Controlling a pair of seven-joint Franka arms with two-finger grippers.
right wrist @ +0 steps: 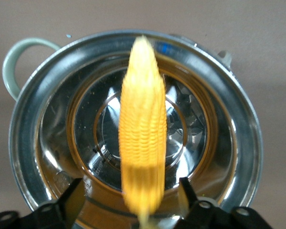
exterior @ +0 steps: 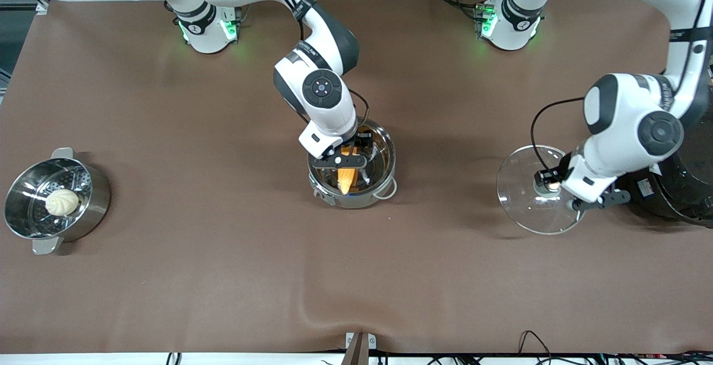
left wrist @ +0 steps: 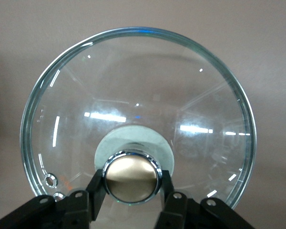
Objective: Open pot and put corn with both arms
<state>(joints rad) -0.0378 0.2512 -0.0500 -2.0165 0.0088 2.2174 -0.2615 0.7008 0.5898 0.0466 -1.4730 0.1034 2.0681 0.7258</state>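
- Corn [right wrist: 142, 129]: a yellow-orange cob, tapered, kernels in neat rows. It is seen over the open pot [exterior: 384, 156], its tip pointing toward the front camera.
- Right gripper [exterior: 346, 160]: placed over the pot. In the right wrist view the fingers [right wrist: 72, 196] are spread wider than the cob; contact cannot be told.
- Pot: shiny steel, uncovered, set mid-table, one loop handle [right wrist: 20, 62] shown pale.
- Lid [left wrist: 133, 109]: clear glass, its knob [left wrist: 131, 175] clamped between the left gripper [exterior: 557, 185] fingers, near the left arm's end.
- Black cooker [exterior: 688, 181]: just beside the lid's edge.
- Steamer pot [exterior: 39, 217] with bun [exterior: 62, 202]: well apart, at the right arm's end.
- Brown table [exterior: 223, 276]: wide bare cloth is seen around the pot.
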